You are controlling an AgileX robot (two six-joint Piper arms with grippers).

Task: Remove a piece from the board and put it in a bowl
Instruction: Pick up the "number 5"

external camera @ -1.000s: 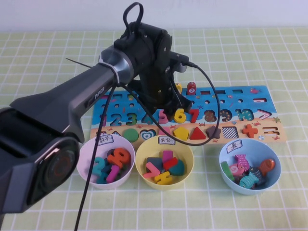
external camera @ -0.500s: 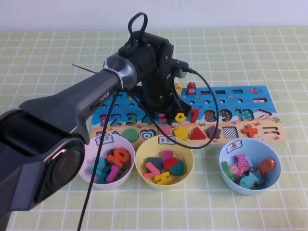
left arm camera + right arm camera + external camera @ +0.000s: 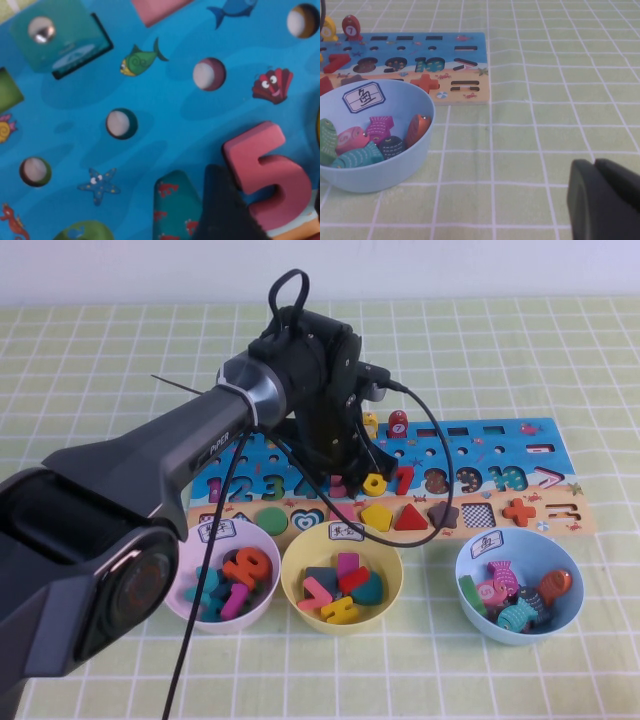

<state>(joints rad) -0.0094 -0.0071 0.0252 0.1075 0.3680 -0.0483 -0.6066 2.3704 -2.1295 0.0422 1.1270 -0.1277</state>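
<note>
Pink wooden numeral 5 [image 3: 267, 175] sits in the blue puzzle board [image 3: 480, 455], left gripper [image 3: 345, 475] fingers spread astride it; a shallow pinch could drop it. Right gripper [image 3: 605, 200] rests pressed together, away.

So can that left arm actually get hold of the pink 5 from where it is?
Probably yes. The left gripper hangs right over the board, one dark finger already beside the pink 5, nothing between. The right gripper sits off beside the blue bowl.
</note>
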